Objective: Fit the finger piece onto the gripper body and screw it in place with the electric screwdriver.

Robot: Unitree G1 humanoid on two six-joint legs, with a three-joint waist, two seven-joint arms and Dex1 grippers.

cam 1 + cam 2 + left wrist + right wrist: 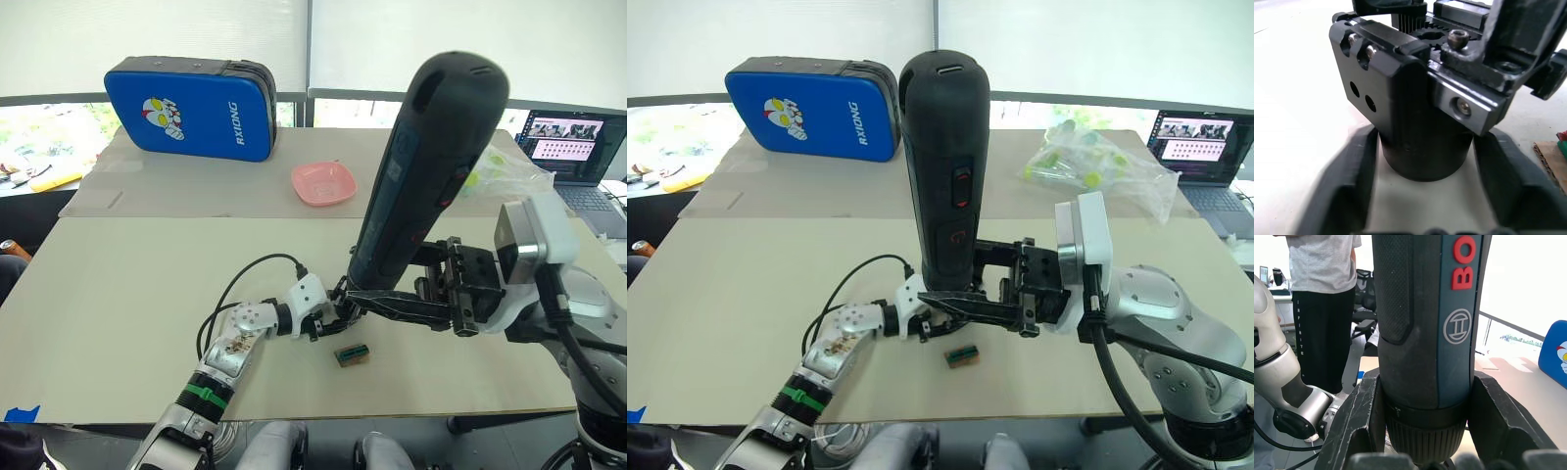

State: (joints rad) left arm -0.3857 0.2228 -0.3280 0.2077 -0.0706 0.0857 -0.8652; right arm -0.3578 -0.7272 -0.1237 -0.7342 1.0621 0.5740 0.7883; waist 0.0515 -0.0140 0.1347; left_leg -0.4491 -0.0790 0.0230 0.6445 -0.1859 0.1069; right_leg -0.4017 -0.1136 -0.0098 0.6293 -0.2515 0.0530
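Observation:
The electric screwdriver [431,166] stands nearly upright over the middle of the table, tip down, with a red mark on its side. My right gripper [945,304] is shut on its lower end, and the fingers [1356,426] clamp its collar on both sides. Directly below it my left gripper [328,318] is closing on the gripper body [1400,98], with the body's round base between its fingers [1347,186]. The finger piece [1528,44] rests on top of the body, with a screw head [1458,36] showing beside it. The screwdriver's bit is hidden.
A small green-and-brown block [352,354] lies on the table just in front of the grippers. Further back are a pink dish [323,183], a blue case [191,108], a plastic bag of green items [1097,162] and a laptop [568,147]. A person [1322,284] stands off to one side.

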